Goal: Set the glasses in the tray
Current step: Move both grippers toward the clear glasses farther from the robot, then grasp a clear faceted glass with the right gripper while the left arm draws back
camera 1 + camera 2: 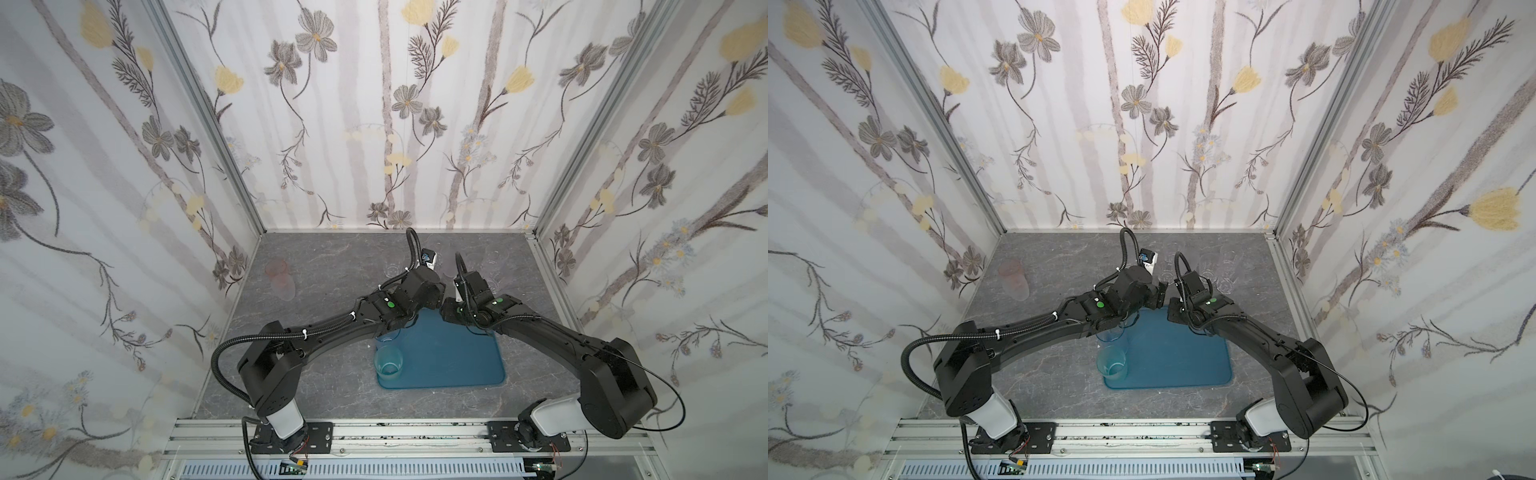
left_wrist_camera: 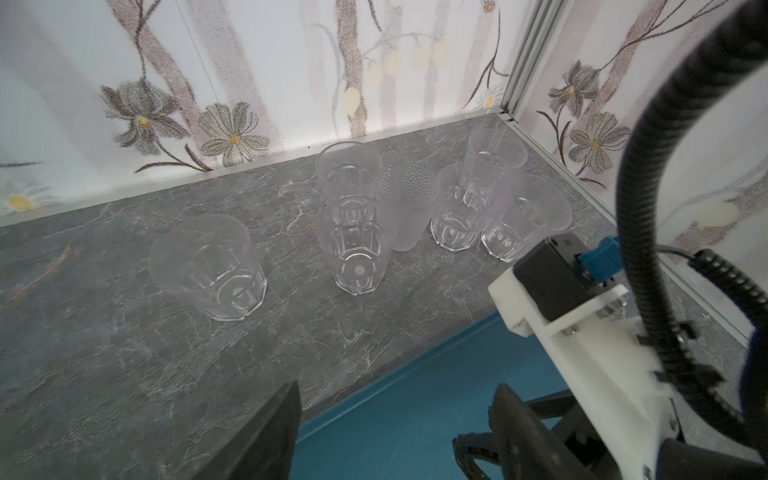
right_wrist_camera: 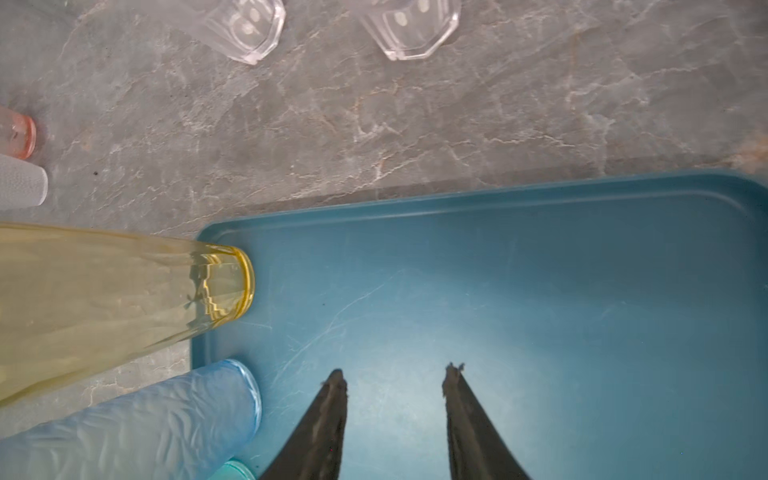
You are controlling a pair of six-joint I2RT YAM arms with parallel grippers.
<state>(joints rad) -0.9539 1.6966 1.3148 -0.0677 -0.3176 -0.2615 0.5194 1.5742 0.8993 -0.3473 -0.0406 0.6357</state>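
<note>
Lying flat at bench (image 1: 324, 374) front centre: tray (image 1: 457, 353). Standing upright along tray's left edge, mouths up: amber tumbler (image 3: 124, 299), light blue tumbler (image 3: 166, 415), teal tumbler (image 1: 388, 361). Crowding bench's far right corner, upright: clear faceted tumblers (image 2: 355, 249), dotted frosted tumbler (image 2: 409, 199) among them. Standing near bench's left edge: pink tumbler (image 1: 277, 268), frosted tumbler (image 1: 286, 289). Hanging over tray's far edge, fingers spread, gripping nothing: left gripper (image 2: 390, 428). Hovering above tray floor, fingers parted, empty: right gripper (image 3: 395, 374). Covering tray's far left corner: left arm (image 1: 332, 328).
</note>
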